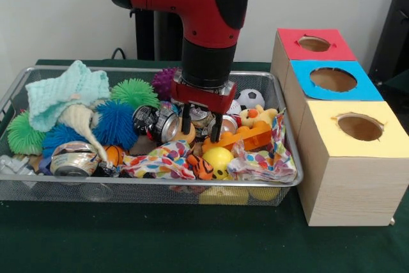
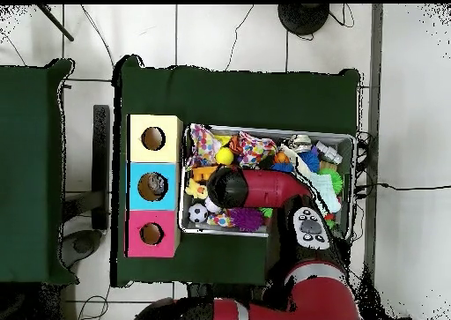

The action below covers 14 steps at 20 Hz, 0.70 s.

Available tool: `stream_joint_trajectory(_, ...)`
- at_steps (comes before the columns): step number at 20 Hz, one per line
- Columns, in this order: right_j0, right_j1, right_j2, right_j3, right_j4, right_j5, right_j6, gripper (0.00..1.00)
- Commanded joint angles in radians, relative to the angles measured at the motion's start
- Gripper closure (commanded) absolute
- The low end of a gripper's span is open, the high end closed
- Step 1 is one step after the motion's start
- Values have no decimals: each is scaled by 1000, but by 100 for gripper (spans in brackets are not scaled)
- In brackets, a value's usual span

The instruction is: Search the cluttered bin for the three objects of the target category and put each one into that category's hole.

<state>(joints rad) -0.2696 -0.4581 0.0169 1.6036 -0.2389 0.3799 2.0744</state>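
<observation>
The wire mesh bin [image 1: 96, 183] is full of toys. My gripper [image 1: 201, 124] is lowered into the clutter right of the bin's middle. Its fingers [image 1: 185, 119] stand apart on either side of a printed can [image 1: 201, 117], which is partly hidden. A second can [image 1: 157, 123] lies on its side just left of the gripper. A third can [image 1: 73, 158] lies at the front left. The blue-topped hole [image 1: 333, 79] is in the middle box to the right of the bin. In the overhead view the arm covers the gripper; the blue hole [image 2: 151, 186] and the bin [image 2: 264, 130] show.
A red-topped hole [image 1: 314, 43] and a yellow-topped hole [image 1: 360, 127] flank the blue one. The bin also holds green [image 1: 135, 92] and blue puff balls [image 1: 115, 123], a mint knitted cloth [image 1: 67, 91], a yellow ball [image 1: 218, 157], an orange toy [image 1: 246, 137] and spotted cloth [image 1: 265, 158].
</observation>
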Motion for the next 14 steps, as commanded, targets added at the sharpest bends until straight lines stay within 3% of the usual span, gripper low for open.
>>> stream_joint_trajectory(1, -15, 78, 107, -86, 39, 62, 30, 0)
stream_joint_trajectory(11, -69, 100, 188, -32, 74, 87, 0, 0)
stream_joint_trajectory(14, -57, 89, 184, -19, 77, 95, 21, 0)
